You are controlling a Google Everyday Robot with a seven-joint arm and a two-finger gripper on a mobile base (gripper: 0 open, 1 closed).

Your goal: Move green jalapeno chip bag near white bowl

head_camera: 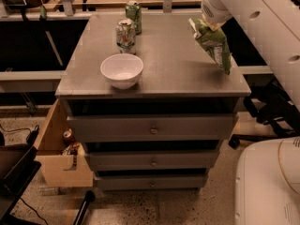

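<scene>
The green jalapeno chip bag (213, 43) hangs tilted in the air over the right side of the grey cabinet top (178, 69). It is held by its upper end at my gripper (201, 25), which sits at the tip of the white arm (248, 18) and is mostly hidden by it. The white bowl (122, 70) stands upright near the front left of the top, well to the left of the bag and apart from it.
Two green soda cans (126, 33) (133, 11) stand behind the bowl. The cabinet has drawers (152, 128) below. An open cardboard box (61, 149) sits on the floor at left. Part of my white arm (267, 182) is at lower right.
</scene>
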